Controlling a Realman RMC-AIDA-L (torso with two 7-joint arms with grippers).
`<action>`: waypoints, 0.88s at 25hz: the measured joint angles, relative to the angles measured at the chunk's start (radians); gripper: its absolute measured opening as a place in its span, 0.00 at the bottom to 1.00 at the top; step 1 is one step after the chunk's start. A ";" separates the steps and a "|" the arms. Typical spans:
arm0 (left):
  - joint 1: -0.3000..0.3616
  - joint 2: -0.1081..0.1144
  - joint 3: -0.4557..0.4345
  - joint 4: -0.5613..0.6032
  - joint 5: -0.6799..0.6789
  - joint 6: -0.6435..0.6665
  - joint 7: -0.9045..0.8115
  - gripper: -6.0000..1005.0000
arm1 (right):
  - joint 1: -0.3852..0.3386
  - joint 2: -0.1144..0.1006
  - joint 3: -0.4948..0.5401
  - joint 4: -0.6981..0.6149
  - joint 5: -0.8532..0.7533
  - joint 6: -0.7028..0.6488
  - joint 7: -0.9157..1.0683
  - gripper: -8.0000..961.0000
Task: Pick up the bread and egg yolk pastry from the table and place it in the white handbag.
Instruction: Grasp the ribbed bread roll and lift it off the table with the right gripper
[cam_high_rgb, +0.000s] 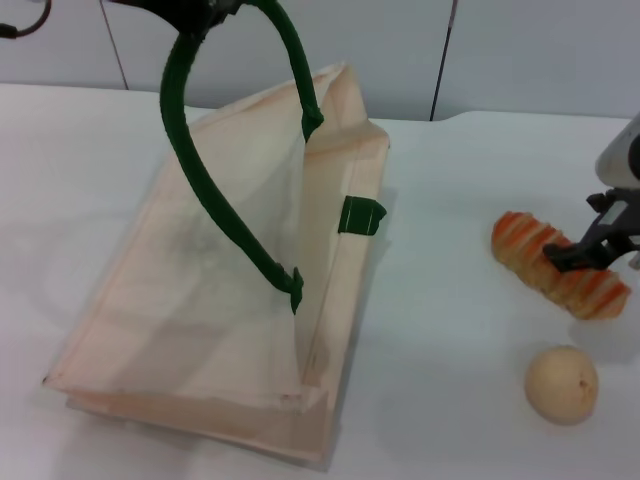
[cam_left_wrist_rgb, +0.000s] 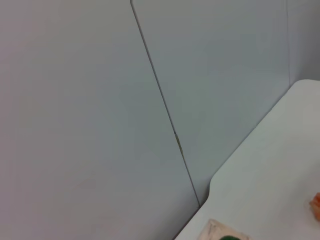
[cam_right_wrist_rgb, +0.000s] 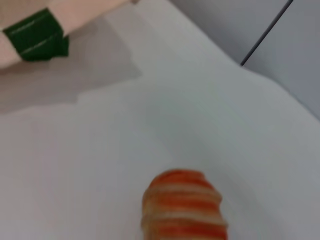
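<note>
Black end effector (cam_high_rgb: 592, 246), white housing

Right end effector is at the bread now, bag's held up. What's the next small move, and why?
Probably close the right end effector on the bread and lift slightly. Its dark fingers sit over the loaf, which lies on the table beside the egg yolk pastry. The left end effector holds the white handbag by its handle, mouth facing the food.

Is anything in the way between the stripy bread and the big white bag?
Nothing visible. Only bare white table lies between the tan loaf with orange-red stripes and the cream-white fabric handbag. The round pale-tan pastry ball sits nearer, off that path.
</note>
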 joint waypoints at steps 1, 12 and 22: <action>0.000 0.000 0.000 0.000 0.000 -0.001 0.000 0.11 | 0.000 0.000 -0.001 -0.001 -0.003 -0.005 0.001 0.92; 0.001 0.000 0.000 0.001 0.000 0.007 0.004 0.11 | 0.002 0.000 -0.022 -0.026 0.003 -0.062 -0.008 0.92; 0.001 -0.001 0.000 0.002 0.000 0.008 0.008 0.11 | 0.013 0.000 -0.034 0.004 0.001 -0.051 -0.011 0.92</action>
